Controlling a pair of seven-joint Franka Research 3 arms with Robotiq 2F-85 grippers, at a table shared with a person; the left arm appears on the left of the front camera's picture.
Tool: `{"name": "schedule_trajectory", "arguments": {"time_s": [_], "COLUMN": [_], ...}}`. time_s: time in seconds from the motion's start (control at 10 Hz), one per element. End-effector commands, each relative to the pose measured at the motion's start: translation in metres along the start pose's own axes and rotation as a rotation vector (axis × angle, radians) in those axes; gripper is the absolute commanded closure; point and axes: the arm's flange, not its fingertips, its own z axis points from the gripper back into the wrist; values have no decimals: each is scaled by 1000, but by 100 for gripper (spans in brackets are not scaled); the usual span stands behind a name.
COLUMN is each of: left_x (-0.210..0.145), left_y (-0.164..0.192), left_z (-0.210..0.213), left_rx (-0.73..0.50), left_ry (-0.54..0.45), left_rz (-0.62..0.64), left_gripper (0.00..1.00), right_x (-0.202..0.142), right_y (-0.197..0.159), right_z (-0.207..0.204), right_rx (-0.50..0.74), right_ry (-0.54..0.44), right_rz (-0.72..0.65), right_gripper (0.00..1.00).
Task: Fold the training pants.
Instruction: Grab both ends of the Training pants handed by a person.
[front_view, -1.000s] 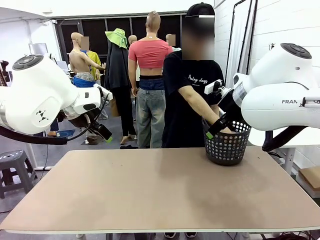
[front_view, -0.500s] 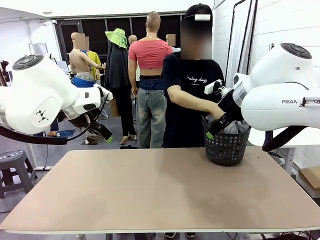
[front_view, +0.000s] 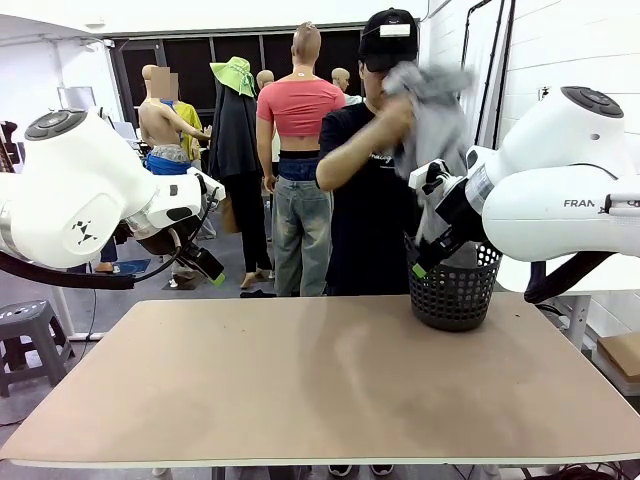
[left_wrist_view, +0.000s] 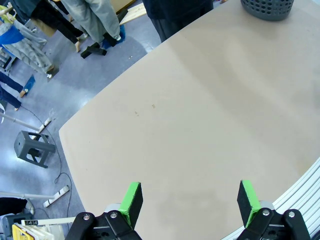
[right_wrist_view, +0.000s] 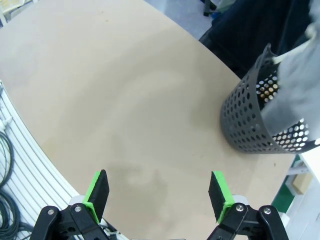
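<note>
Training pants (front_view: 437, 105), light grey and bunched, are up in the air beyond the far right part of the table (front_view: 300, 380), not on it. At the left side, the left gripper (front_view: 207, 266) hangs above the table's far left corner, angled downward. In its wrist view, the left gripper (left_wrist_view: 190, 197) has its green-padded jaws spread wide with nothing between them, over the tan tabletop. Toward the middle and right, a person in a black shirt stands at the far edge, one hand (front_view: 396, 118) raised to about head height and clutching the pants, whose lower part trails down to the mouth of the black mesh basket (front_view: 455, 297). The basket stands on the table near its far right edge. In the right wrist view, grey cloth (right_wrist_view: 295, 85) and a white drawstring hang over the basket (right_wrist_view: 250, 125). The right gripper (front_view: 430, 256) sits in front of the basket's rim in the front view. From its own camera, the right gripper (right_wrist_view: 157, 192) is fully spread, holding nothing, apart from the basket.
</note>
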Motion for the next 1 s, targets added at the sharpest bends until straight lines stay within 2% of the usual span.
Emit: {"name": "schedule_trajectory", "arguments": {"time_s": [0.0,0.9], "left_x": [0,0], "left_y": [0,0], "left_z": [-1,-1], "left_rx": [-2,-2], "left_ry": [1,1], "left_rz": [-8,-8], "left_gripper": [0,0], "right_x": [1,1], "right_y": [0,0], "right_z": [-1,-1], "right_rx": [3,3], "right_ry": [-5,-5], "right_rz": [-2,-2], "right_gripper": [0,0]}}
